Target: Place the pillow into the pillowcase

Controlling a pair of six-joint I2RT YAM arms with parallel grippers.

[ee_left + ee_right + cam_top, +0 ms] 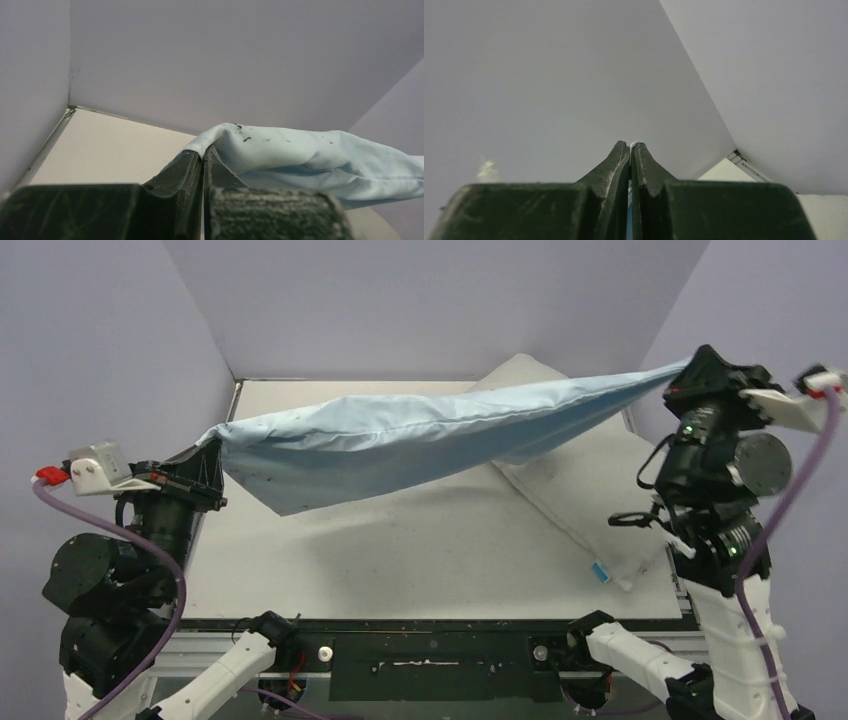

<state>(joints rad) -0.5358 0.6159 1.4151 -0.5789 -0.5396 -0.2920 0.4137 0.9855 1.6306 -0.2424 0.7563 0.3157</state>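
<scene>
Light blue pillowcase [400, 440] with tiny dark specks; off-white pillow [600, 490], perhaps faintly speckled; lavender walls [440, 300].

The table [400, 550] is a flat white top, dusted with tiny dark specks and framed by a thin metal rim [237, 398]. On it lies the off-white pillow [590, 490], plump and rectangular. It is set slantwise on the side that sits under the right gripper [690, 368]. The pillow's far corner lies below and a little inward of that gripper, close to the table's far edge. Its near end rests lower down beside the right arm, near the side rim, with a small blue tag [600, 573] at that end. From the pillow the white tabletop runs across to the ground beneath the left gripper [205, 445].
</scene>
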